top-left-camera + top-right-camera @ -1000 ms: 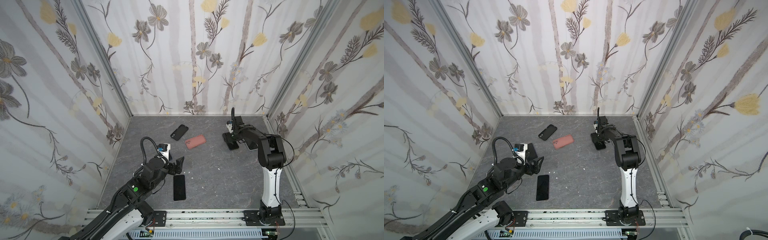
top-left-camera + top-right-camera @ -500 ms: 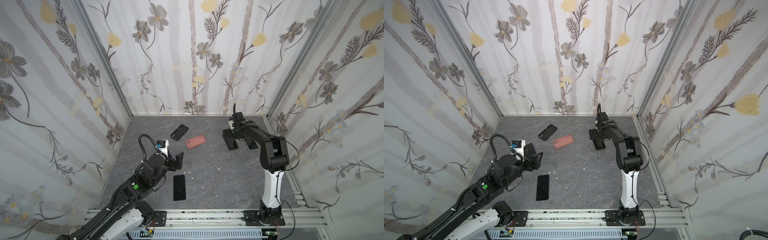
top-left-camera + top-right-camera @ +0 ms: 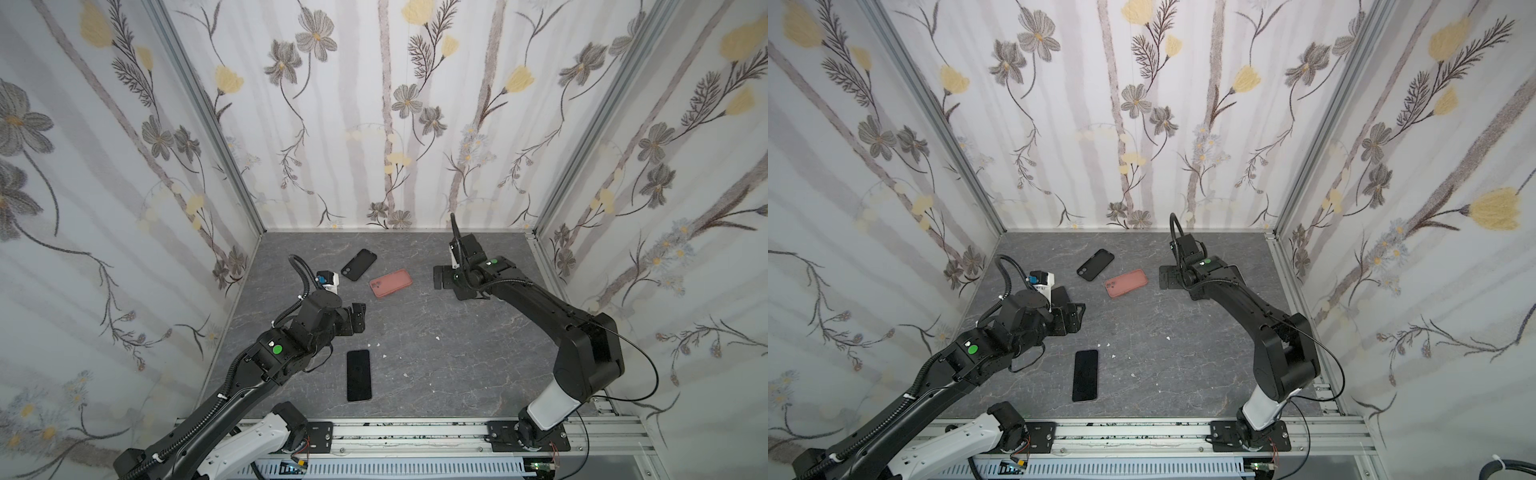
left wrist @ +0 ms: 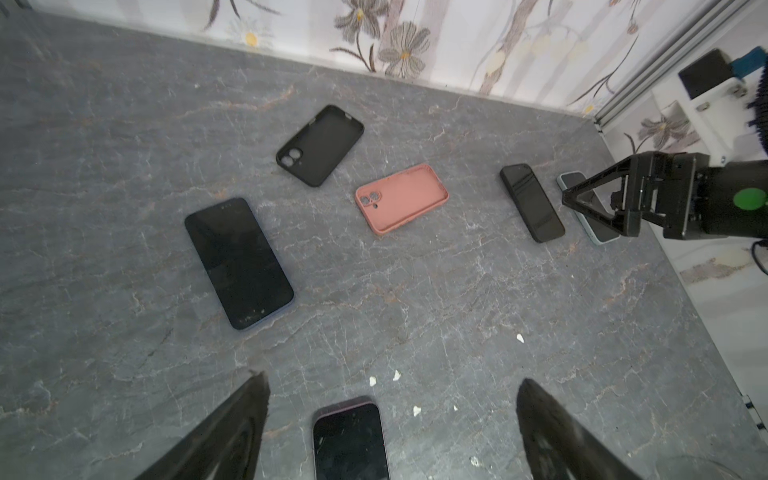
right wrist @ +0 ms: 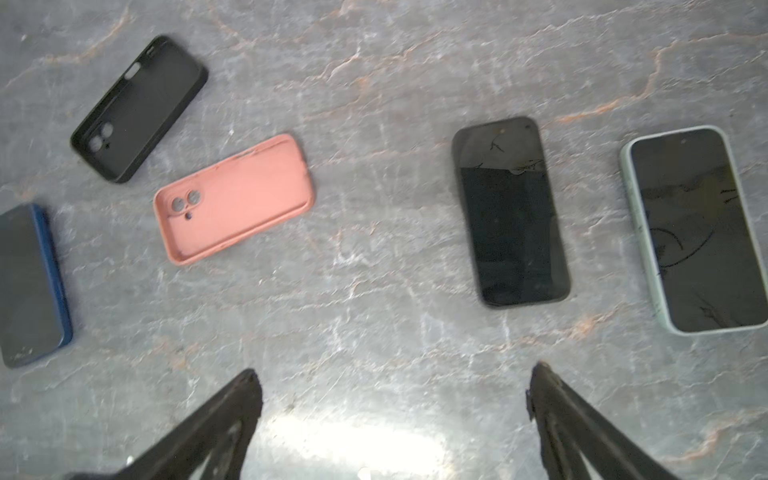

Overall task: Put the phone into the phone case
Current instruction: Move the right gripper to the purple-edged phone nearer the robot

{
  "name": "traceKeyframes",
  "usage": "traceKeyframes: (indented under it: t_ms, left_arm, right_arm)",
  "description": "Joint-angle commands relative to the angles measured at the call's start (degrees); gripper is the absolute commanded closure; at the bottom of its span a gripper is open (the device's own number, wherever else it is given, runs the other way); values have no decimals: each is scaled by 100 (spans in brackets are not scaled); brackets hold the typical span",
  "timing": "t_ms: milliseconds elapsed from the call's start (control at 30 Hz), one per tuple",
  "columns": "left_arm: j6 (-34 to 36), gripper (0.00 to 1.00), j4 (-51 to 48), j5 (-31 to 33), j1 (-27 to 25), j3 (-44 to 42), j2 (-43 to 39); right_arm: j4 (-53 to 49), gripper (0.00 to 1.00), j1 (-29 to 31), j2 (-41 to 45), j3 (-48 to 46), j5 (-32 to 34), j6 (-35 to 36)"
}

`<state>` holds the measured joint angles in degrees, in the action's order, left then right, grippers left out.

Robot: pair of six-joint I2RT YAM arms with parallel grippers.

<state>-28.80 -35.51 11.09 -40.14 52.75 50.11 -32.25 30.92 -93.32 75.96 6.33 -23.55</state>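
Grey marbled bench (image 3: 457, 357), carrying all items listed. Right arm (image 3: 540, 307), black, reached from the right of the front edge toward the back edge. Left arm (image 3: 274, 353), black, reached from the left of the front edge to a spot left of the middle. Right hand (image 5: 395, 370), near the back edge and right of the middle: jaws spread wide, nothing between them, fingertips clear of the two phones close by. Left hand (image 4: 390, 380), left of the middle: jaws likewise wide apart, nothing held. Blue-cased phone (image 4: 239, 262), screen up, flat toward the left edge, mostly hidden under the left arm in both top views. Mint-cased phone (image 5: 698, 228), screen up, flat toward the right of the back edge, beneath the right arm. Black phone (image 5: 511, 212), screen up, near the mint-cased phone and roughly parallel to it, not touching; whether it wore a case could not be told. Dark-screened phone (image 3: 358, 375), flat, near the front edge left of the middle, long side running front to back, apart from the left hand. Pink case (image 3: 390, 283), open side up, empty, between the two hands toward the back edge. Black case (image 3: 358, 264), open side up, empty, just beside the pink case on its back-left, apart. White crumbs (image 3: 437, 338), scattered about the middle of the bench.
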Motion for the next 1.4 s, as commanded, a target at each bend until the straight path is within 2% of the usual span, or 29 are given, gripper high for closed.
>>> traceKeyframes:
  t_ms: [0, 167, 267, 400, 533, 633, 767, 867, 1033, 1167, 1367]
  left_arm:
    - [-276, 7, -255, -474, 57, 48, 78]
    - [-403, 7, 131, -921, 77, -494, -50]
    - [-834, 8, 296, -1004, 85, -898, -262]
    - [-1474, 7, 401, -604, 87, -1510, -959]
    - [-1921, 9, 278, 119, 90, -1910, -1890]
    - [-1997, 9, 41, 721, 102, -1931, -2127]
    - [-2006, 7, 81, 1231, 112, -1874, -2006]
    - [-2032, 4, 110, 2035, 132, -1861, -2113]
    - [-1933, 4, 202, 3233, 148, -1873, -2807]
    - [-1752, 4, 177, 3673, 150, -1883, -3156]
    - [-1643, 3, 387, 3602, 154, -1979, -3402]
  right_arm:
    - [377, 2, 639, 455, -498, 134, -720]
    - [823, 10, 2219, 645, -1046, 666, -1742]
    - [1032, 5, 3121, 426, -1110, 1009, -2235]
    - [1366, 3, 3949, -194, -1111, 1026, -2632]
    - [1441, 2, 4428, -745, -891, 1024, -3008]
    - [1191, 0, 4627, -1171, -484, 1018, -3122]
    - [1046, 0, 4720, -1551, -93, 974, -3127]
    - [980, 0, 4721, -1807, 134, 875, -3063]
    - [473, 0, 4728, -2243, 617, 840, -2929]
    - [322, 0, 4723, -2438, 754, 736, -2900]
    - [-289, 3, 4778, -2970, 1404, 568, -2766]
